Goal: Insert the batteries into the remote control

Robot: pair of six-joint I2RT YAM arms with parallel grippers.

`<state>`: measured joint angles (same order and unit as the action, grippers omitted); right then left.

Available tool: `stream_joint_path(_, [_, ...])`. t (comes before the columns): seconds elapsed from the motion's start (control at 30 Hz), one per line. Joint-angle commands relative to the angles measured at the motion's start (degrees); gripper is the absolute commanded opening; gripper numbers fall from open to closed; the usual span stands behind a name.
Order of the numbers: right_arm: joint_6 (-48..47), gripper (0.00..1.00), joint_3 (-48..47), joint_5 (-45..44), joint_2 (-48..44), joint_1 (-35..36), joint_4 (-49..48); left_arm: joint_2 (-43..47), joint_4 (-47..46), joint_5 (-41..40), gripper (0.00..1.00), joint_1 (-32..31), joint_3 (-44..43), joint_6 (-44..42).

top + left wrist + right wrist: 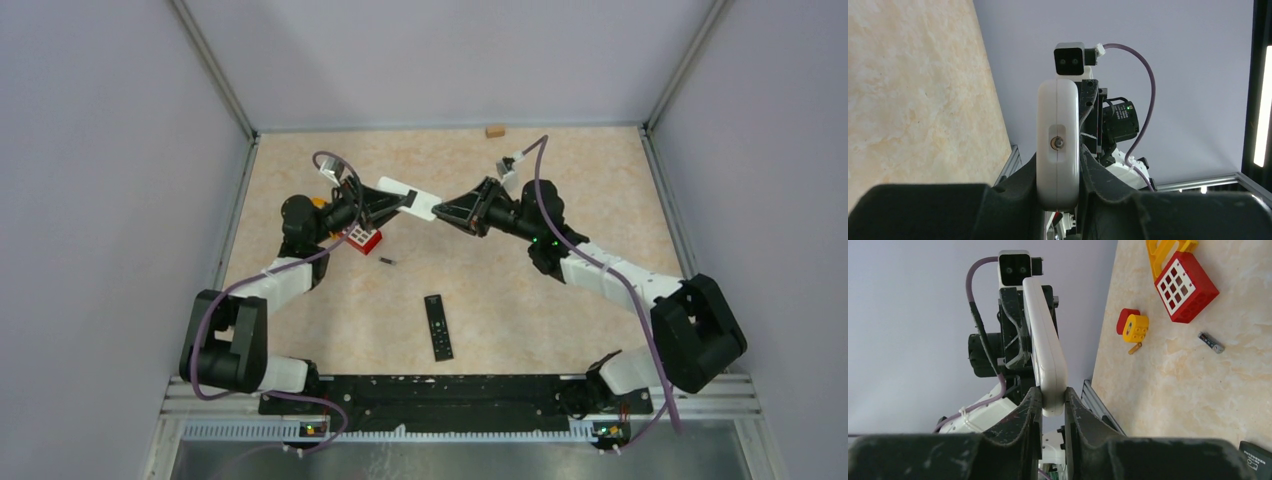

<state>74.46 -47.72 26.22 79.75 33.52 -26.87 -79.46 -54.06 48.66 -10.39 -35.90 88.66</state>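
Currently a battery [386,261] is lying toward the left edge of the counter [580,170], long axis roughly left-right, nearest the left gripper [388,200]. Both that and the right gripper [447,210] are clamping opposite ends of the white remote control [418,203] aloft.

White remote [418,203] held aloft at both ends; thin dark battery [386,261] lying flat

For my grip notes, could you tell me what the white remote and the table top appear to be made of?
The white remote looks like smooth moulded plastic, faintly glossy: rounded edges and a thin seam line. The table top looks like beige marble-pattern laminate or vinyl, matte with cloudy veining; real stone cannot be ruled out.
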Motion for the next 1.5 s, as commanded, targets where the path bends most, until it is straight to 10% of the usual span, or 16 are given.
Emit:
stream_joint_path(0.0, [-3.2,0.14,0.0,0.2,2.7,0.2,-4.0,2.8,-8.1,1.6,0.0,-0.6,-2.4,2.8])
stream_joint_path(0.4, [-5.9,0.26,-3.4,-1.0,7.3,1.3,-3.6,2.5,-2.2,10.5,0.0,-7.1,-5.6,-14.2])
stream_joint_path(0.6, [-15.3,0.33,-4.9,2.7,4.3,0.5,-2.0,7.9,18.8,11.8,0.0,-6.8,-10.8,-33.0])
stream_joint_path(0.97, [-33.0,0.73,-4.9,15.8,-6.8,-2.4,2.0,9.5,25.1,13.3,0.0,-6.3,-12.4,-40.5])
stream_joint_path(1.23, [-44.1,0.73,-11.3,36.0,-3.4,-2.2,9.2,13.9,22.1,16.8,0.0,-7.0,-10.9,-41.0])
stream_joint_path(1.47, [-58.4,0.52,-18.6,33.3,-0.6,0.9,26.2,14.0,24.7,17.0,0.0,-7.2,-11.3,-42.7])
